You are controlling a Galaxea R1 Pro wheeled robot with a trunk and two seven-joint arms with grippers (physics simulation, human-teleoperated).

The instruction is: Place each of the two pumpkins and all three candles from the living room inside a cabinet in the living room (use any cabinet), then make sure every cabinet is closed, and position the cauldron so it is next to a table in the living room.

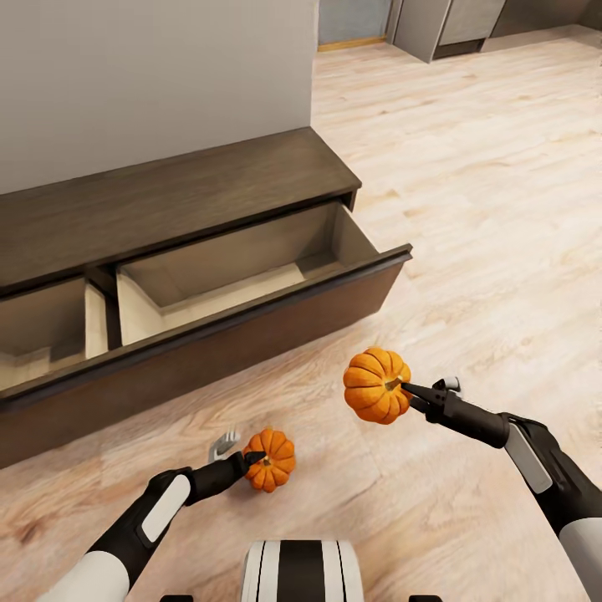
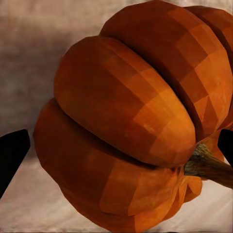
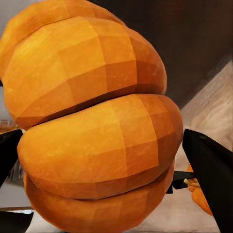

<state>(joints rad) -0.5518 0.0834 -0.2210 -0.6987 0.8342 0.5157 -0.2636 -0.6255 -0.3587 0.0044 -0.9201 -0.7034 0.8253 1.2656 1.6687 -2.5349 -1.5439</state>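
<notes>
We see 2 pumpkins, each held by 1 of our arms above the pale wooden floor [image 1: 468, 209] in front of the cabinet [image 1: 176, 196]. The left gripper [image 1: 253, 459] pinches the lower pumpkin [image 1: 272, 460] by its body; in the left wrist view that pumpkin [image 2: 131, 126] swells between the dark fingertips [image 2: 12, 153], the brown stem running toward the far finger. The right gripper [image 1: 407, 390] is pressed onto the stem of the higher pumpkin [image 1: 376, 385], which hangs further forward and to the right. In the right wrist view this pumpkin [image 3: 92, 126] sits between the 2 black fingers [image 3: 208, 170], and a sliver of the other pumpkin [image 3: 199, 194] peeps past it.

The cabinet runs along the grey wall [image 1: 150, 75], its dark top ending in a clean corner near the middle of the head view. 2 drawers stand pulled out. The right drawer [image 1: 242, 276] shows a light interior, and its dark front [image 1: 251, 334] juts at an angle toward the open floor, with its far corner the nearest edge to the raised pumpkin. The left drawer [image 1: 42, 334] is cut off by the picture's edge, so we cannot see its full width. Between the drawer fronts and the 2 pumpkins lies a bare strip of floor, and to the right the boards run free up to grey cupboards [image 1: 443, 25] at the top, themselves only partly in view.
</notes>
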